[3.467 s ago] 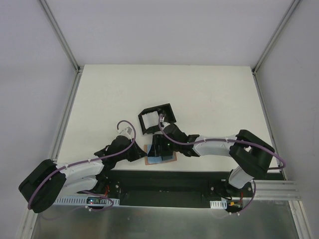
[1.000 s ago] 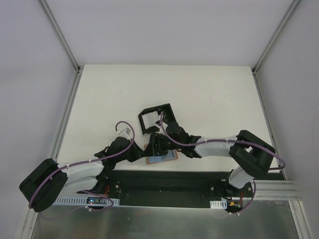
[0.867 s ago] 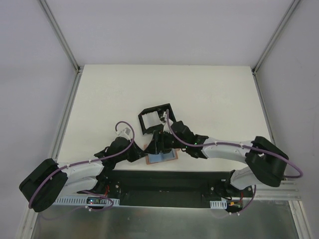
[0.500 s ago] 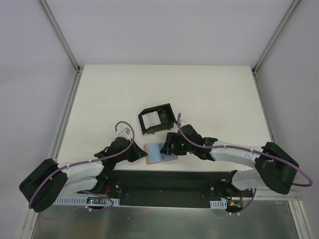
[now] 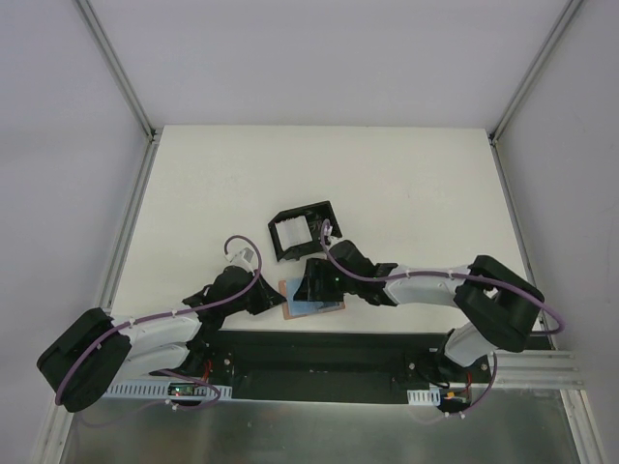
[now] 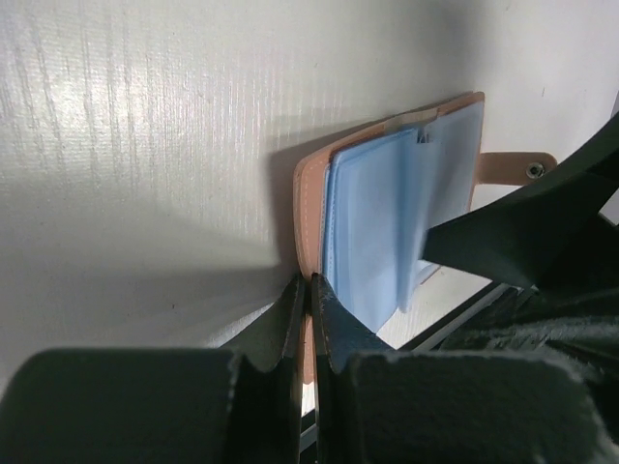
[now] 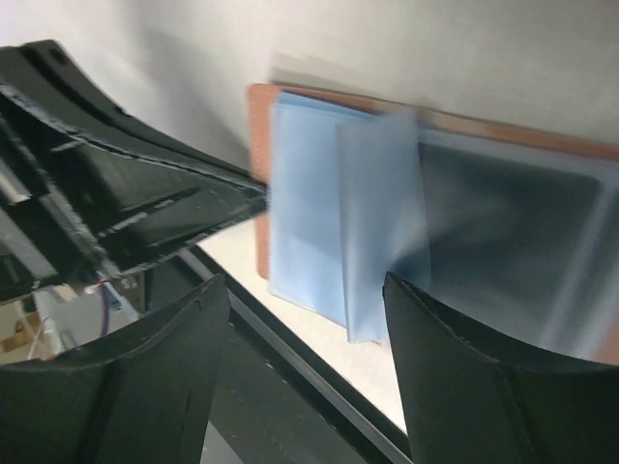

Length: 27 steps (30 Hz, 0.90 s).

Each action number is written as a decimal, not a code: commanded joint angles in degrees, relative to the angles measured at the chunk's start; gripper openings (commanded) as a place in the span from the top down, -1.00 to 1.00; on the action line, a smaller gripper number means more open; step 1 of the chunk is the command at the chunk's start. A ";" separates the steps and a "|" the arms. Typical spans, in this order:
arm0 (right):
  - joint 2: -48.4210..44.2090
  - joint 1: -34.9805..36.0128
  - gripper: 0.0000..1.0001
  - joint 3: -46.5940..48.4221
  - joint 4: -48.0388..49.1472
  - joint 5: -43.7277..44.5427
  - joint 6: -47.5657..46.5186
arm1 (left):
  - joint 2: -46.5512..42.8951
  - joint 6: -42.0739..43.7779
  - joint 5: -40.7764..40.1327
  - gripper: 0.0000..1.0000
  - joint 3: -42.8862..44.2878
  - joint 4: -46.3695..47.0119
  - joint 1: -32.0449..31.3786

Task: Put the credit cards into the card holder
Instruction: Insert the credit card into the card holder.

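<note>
Your right end effector [image 7: 305,319], jaws apart and empty, hangs right above the open card holder [image 7: 259,126], which lies long side left-to-right at the near bench [image 5: 387,193] edge with light blue plastic sleeves in it, its left edge clenched by the left end effector [image 6: 309,290].

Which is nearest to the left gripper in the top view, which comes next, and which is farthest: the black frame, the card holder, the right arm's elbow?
1. The card holder: the left gripper pinches its left edge.
2. The black frame: farther back, slightly to the right.
3. The right arm's elbow: far to the right.
</note>
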 commanded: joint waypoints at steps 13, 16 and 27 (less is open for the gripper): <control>-6.67 3.67 -0.34 3.30 13.78 -12.61 -2.80 | 3.88 -0.79 -2.18 1.00 -3.24 -0.90 1.00; -12.39 2.63 -0.36 1.09 4.05 -3.92 -4.91 | 4.85 -0.70 -1.83 1.00 -3.23 -0.37 1.00; -15.49 -5.90 -0.27 9.42 -16.37 5.34 -14.57 | -0.77 1.85 -2.26 1.00 -2.18 -5.54 1.00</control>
